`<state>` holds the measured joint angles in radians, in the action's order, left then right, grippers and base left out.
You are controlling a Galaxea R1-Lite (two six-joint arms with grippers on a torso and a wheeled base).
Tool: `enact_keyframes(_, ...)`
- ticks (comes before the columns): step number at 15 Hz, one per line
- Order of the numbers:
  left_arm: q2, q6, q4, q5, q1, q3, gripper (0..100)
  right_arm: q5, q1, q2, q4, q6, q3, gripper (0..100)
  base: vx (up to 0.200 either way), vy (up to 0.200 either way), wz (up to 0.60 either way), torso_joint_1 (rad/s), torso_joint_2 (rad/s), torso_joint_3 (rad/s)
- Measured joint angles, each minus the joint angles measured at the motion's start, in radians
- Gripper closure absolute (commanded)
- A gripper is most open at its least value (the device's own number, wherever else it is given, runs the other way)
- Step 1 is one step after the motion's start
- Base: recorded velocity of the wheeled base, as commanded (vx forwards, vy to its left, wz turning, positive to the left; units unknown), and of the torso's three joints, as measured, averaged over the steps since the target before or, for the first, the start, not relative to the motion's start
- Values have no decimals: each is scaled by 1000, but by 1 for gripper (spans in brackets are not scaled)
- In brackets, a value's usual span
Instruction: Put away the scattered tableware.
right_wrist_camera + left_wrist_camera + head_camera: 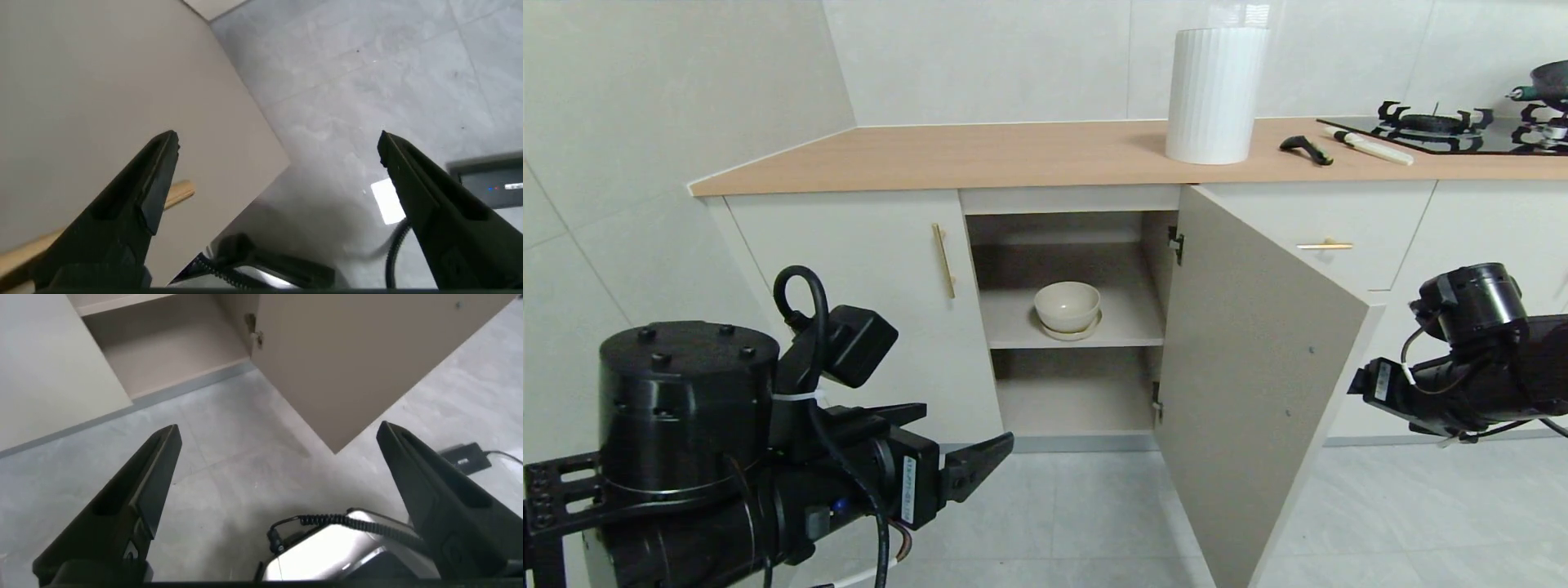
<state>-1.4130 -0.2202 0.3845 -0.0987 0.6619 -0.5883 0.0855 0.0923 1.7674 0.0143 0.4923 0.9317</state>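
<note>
Open cabinet door (1250,367) is standing out wide, sitting between the right arm and the shelf (1131,327). White ribbed canister (1215,94), black peeler (1305,149) and stove (1445,131) are sitting on the countertop (980,155). Cream bowl (1067,305) is resting upright on a small plate (1072,334) on the upper shelf. Both the left gripper (278,433) and the right gripper (278,139) are hanging spread, gripping nothing, over the floor.

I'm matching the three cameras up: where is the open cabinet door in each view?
Head view: door swung open, centre-right, right of the bowl.
Left wrist view: door hinged to the cabinet, lower corner above the floor.
Right wrist view: door close up, its outer side with the gold handle.
Shared landmark: the grey floor below the door's lower edge.
</note>
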Motion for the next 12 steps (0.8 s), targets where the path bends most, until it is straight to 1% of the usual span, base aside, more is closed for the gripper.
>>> enact_keyframes(3,5,0,0,10,0,1,0,-21,43,27,0,1,23,0,0,0,0,0,0,0)
enact_keyframes(4,6,-5,0,13,0,1,0,-24,53,34,-1,2,29,0,0,0,0,0,0,0)
enact_keyframes(5,8,-12,0,14,0,-1,0,-23,73,45,0,3,37,0,0,0,0,0,0,0)
enact_keyframes(6,9,-31,11,16,0,-2,0,-23,103,62,0,3,52,0,0,0,0,0,0,0)
enact_keyframes(7,12,-43,35,17,0,-3,0,-26,133,81,-6,3,71,0,0,0,0,0,0,0)
enact_keyframes(8,14,-48,49,16,-1,-3,0,-29,160,101,-15,4,86,0,0,0,0,0,0,0)
enact_keyframes(9,16,-54,77,16,-6,-4,0,-31,187,126,-41,4,101,0,0,0,0,0,0,0)
enact_keyframes(12,18,-55,96,17,-21,-4,0,-36,268,214,-139,12,140,0,0,0,0,0,0,0)
